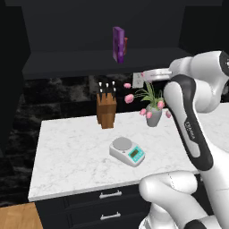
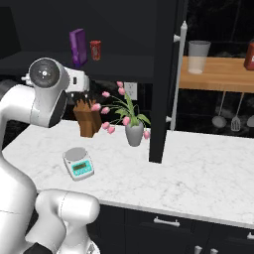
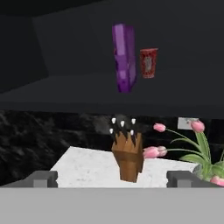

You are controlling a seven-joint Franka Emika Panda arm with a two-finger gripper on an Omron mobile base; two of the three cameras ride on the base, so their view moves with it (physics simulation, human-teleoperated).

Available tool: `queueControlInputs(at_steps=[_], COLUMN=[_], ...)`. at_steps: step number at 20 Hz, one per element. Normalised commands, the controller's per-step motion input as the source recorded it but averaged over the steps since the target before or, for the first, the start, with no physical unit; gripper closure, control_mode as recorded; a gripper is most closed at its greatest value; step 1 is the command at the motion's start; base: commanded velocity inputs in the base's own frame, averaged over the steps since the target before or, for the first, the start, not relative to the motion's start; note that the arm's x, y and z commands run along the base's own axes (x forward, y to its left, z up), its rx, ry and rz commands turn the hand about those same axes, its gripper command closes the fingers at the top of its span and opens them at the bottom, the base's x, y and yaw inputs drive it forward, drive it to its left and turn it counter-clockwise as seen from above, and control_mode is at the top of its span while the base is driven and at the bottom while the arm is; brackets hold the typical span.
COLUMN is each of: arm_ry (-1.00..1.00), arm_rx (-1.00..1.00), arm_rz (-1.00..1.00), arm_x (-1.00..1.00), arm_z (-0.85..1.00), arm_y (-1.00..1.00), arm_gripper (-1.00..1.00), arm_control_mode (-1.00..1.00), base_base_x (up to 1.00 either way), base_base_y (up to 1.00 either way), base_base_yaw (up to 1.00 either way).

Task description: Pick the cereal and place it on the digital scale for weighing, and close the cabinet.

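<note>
In the left base view we see the cereal (image 1: 118, 44) standing upright on the open cabinet's (image 1: 67, 62) shelf, long axis vertical, narrow edge toward us, high above the scale (image 1: 127, 151) on the marble surface (image 1: 67, 156), near the knife block (image 1: 106, 108). In the right base view the box stands just beside a red can (image 2: 95, 49), and the cabinet door (image 2: 162, 79) hangs open. In the hand view our tool (image 3: 112, 178) has its fingertips (image 3: 43, 178) spread wide, holding nothing, well short of the box, which stands upright.
</note>
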Motion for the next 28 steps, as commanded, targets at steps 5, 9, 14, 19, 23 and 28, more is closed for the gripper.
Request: queueControlInputs(at_steps=[5,9,14,19,23,28], arm_ry=[-0.16,-0.1,-0.09,-0.11,-0.17,0.01], arm_rx=[-0.08,-0.03,-0.04,-0.01,0.0,0.01], arm_rz=[-0.12,-0.09,-0.11,-0.17,-0.11,-0.05], arm_x=[-0.01,0.0,0.03,0.14,0.12,0.15], arm_z=[0.52,0.49,0.25,0.16,0.18,0.1], arm_y=[0.5,0.28,0.21,0.02,0.0,-0.06], arm_gripper=[-1.0,-1.0,-1.0,-1.0,-1.0,-1.0], arm_control_mode=[-1.0,-1.0,-1.0,-1.0,-1.0,-1.0], base_base_x=[0.0,0.0,0.0,0.0,0.0,0.0], base_base_y=[0.0,0.0,0.0,0.0,0.0,0.0], base_base_yaw=[0.0,0.0,0.0,0.0,0.0,0.0])
